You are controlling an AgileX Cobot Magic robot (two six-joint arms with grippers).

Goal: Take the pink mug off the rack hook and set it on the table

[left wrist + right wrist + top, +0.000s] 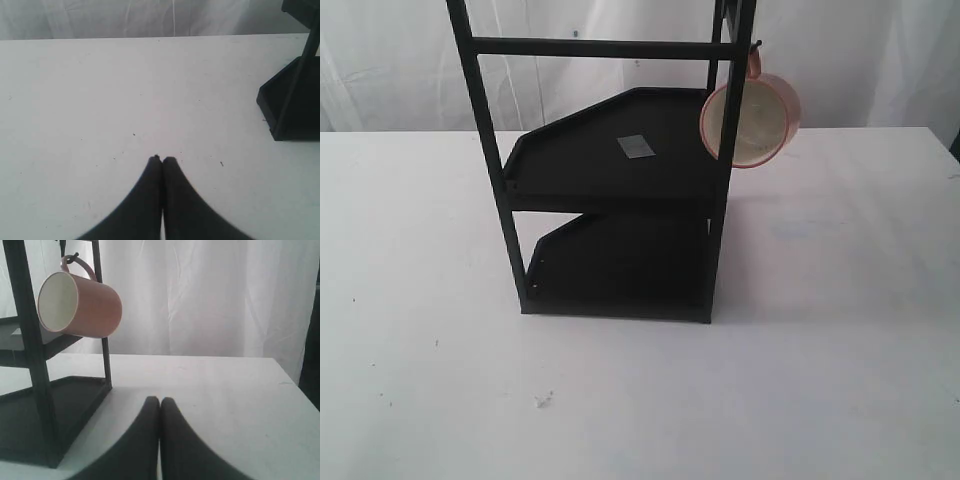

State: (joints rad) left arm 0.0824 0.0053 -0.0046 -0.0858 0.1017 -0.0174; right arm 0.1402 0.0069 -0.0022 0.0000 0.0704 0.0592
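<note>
- Two end effectors, and both are empty. The right end effector (160,401) has its fingers pressed together on nothing. The left end effector (162,160) is the same, closed tight, well above the worktop (100,100).
- The pink mug (752,122) hangs by its handle from the rack hook (756,45). That puts it at roughly 1 o'clock from the middle of the exterior view, on the right-side post of the rack (610,160) and well off the worktop.
- The mug's long axis runs close to level, just slightly tipped. The handle loop sits at 12 o'clock over the peg, and the cream mouth faces the exterior camera.
- The right arm looks like the obvious pick. Its wrist camera has the mug in front of it, higher up than the fingertips. The left wrist camera only catches a corner of the rack, no mug at all.
- Best guess at the next move: the fingers part first, then rise and close in on the mug's wall. After that the mug needs a lift so the loop clears the peg's tip, then it can come away toward 3 o'clock.
</note>
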